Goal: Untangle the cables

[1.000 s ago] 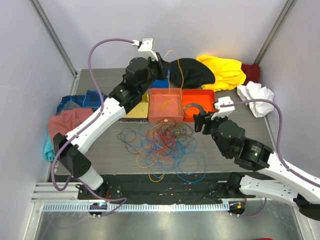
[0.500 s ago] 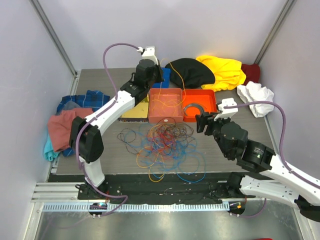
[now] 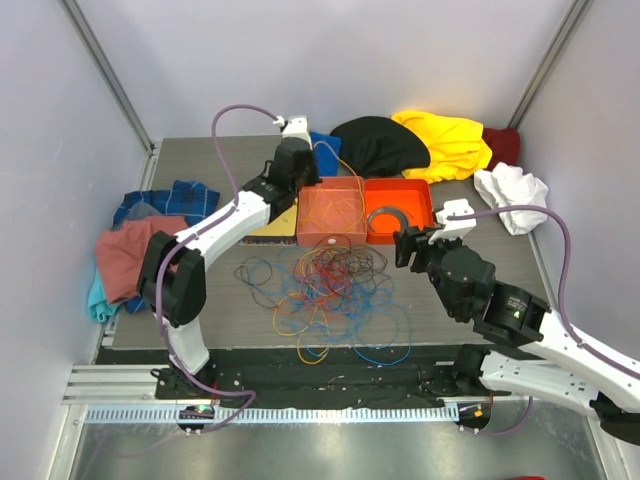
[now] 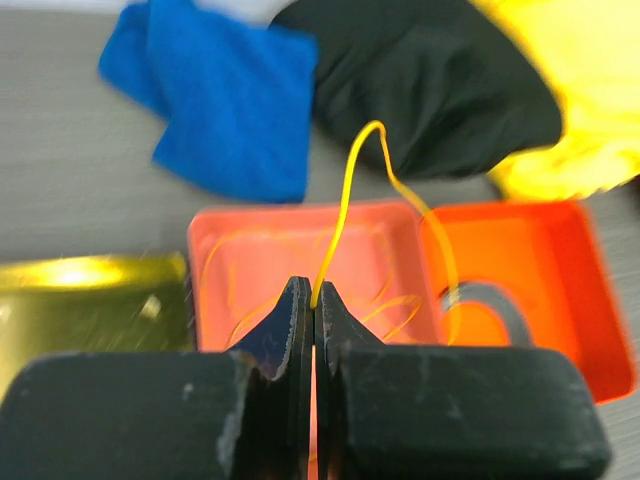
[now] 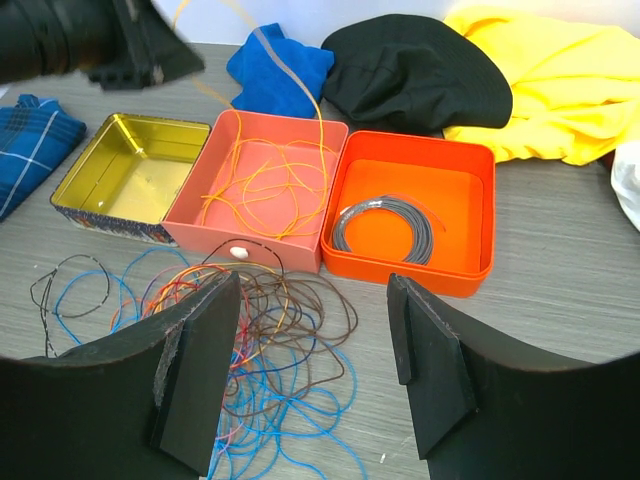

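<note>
The cables (image 3: 330, 290) lie in a messy tangle of orange, red, blue and brown loops on the table in front of the boxes; they also show in the right wrist view (image 5: 270, 330). My left gripper (image 3: 312, 168) hangs over the back of the salmon box (image 3: 308, 232) and is shut on a thin orange cable (image 4: 345, 190) that arcs up and falls into that box. Several orange loops (image 5: 265, 180) lie inside it. My right gripper (image 3: 408, 245) is open and empty, just right of the tangle.
An orange box (image 3: 425, 205) holds a grey coiled ring (image 3: 387, 218). A gold tin (image 3: 272, 228) stands left of the salmon box. Blue, black, yellow, red and white cloths lie along the back; plaid and pink cloths lie at the left edge.
My left arm has swung down and towards the boxes, bringing the orange cable lower over the salmon box. My right gripper has barely moved.
</note>
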You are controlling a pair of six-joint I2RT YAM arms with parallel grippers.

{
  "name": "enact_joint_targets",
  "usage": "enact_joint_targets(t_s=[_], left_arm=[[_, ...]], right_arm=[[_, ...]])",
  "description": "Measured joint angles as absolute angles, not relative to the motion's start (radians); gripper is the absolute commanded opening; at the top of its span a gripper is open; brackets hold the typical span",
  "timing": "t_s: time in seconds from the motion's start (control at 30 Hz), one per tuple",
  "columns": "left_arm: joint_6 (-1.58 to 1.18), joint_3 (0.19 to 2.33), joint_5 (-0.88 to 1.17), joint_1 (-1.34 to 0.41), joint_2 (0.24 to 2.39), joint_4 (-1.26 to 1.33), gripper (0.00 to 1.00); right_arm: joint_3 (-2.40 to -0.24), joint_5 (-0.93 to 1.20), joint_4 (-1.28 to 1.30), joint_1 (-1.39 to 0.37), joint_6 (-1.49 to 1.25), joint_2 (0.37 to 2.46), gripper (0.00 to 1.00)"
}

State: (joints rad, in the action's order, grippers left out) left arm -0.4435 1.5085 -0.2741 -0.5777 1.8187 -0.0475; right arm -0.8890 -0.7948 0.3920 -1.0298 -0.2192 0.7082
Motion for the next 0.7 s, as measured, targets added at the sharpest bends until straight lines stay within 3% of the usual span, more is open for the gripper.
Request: enact_joint_targets(t_s=[0.17, 0.7], left_arm=[[-0.441, 1.403, -0.307, -0.577, 1.774, -0.093, 0.00], [-0.461, 1.378, -0.234, -0.597, 1.845, -0.112, 0.00]], right_arm=[[-0.882, -0.799, 0.392, -1.030, -0.220, 0.698, 0.68], [-0.866, -0.799, 0.394, -1.030, -0.225, 0.698, 0.68]])
